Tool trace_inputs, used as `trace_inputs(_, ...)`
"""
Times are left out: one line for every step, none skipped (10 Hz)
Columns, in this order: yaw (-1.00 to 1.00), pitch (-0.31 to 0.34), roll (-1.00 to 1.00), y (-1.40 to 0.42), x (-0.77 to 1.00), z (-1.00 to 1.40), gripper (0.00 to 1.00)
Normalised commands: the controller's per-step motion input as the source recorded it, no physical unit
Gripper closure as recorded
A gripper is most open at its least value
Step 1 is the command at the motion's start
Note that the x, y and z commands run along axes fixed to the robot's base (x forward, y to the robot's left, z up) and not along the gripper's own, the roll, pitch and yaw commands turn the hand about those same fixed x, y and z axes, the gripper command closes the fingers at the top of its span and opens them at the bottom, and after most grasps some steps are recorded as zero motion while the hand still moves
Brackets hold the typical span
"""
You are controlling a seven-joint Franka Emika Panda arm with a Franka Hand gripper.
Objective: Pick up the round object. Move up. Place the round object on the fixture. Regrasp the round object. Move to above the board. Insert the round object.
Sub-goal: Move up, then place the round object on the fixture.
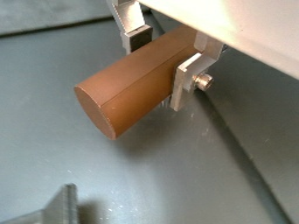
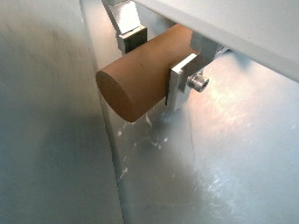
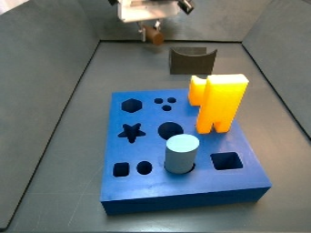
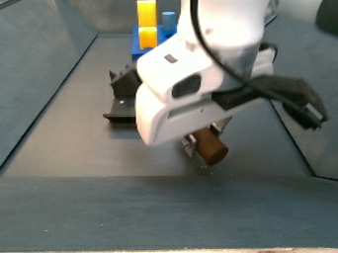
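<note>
The gripper [image 1: 162, 54] is closed on the small slim brown wood-like cylinder peg, the round object [image 1: 131, 85], which lies crosswise between the flat silver finger plates [image 1: 187, 79] in both wrist views; its round end face [image 2: 121, 94] juts well out past the plates. In a side view the gripper [image 3: 152, 20] hangs at the far end of the grey tray, raised clear of the floor, with the peg [image 3: 155, 37] showing just beneath it.

Open grey floor [image 1: 176, 166] lies under the peg on all sides, and a sloped tray wall [image 2: 47, 114] rises close beside it (the seam between wall and floor runs right below the peg). The small dark olive-grey block with a curved notch in its top, the fixture [image 3: 192, 60], stands on the floor near the gripper, a little to one side and apart from the peg.

Further out sits the large thick blue square slab with shaped holes, the board [image 3: 176, 146], with bare floor between it and the tray walls. On it stand a tall yellow-orange block [image 3: 216, 100] and a thicker pale grey-blue cylinder [image 3: 180, 153], both upright.
</note>
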Motion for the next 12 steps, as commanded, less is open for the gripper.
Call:
trace_inputs(-0.03, 0.140, 0.09, -0.01, -0.02, 0.57, 1.00)
trace_inputs(-0.01, 0.155, 0.11, -0.01, -0.02, 0.39, 1.00)
trace_inputs(0.00, 0.156, 0.13, -0.01, -0.02, 0.30, 1.00)
trace_inputs(0.00, 0.000, 0.00, 0.00, 0.00, 1.00, 1.00)
trace_inputs(0.01, 0.007, 0.02, 0.00, 0.00, 1.00, 1.00)
trace_inputs(0.00, 0.049, 0.05, 0.00, -0.01, 1.00, 1.00)
trace_inputs(0.00, 0.066, 0.07, 0.00, -0.02, 1.00, 1.00)
trace_inputs(0.00, 0.101, 0.10, -0.01, -0.02, 1.00, 1.00)
trace_inputs(0.01, 0.121, 0.13, -0.01, -0.03, 1.00, 1.00)
trace_inputs(0.02, 0.144, 0.14, -0.02, -0.03, 0.96, 1.00)
trace_inputs(0.03, 0.150, 0.15, -0.02, -0.03, 0.83, 1.00)
trace_inputs(0.03, 0.154, 0.14, -0.01, -0.02, 0.70, 1.00)
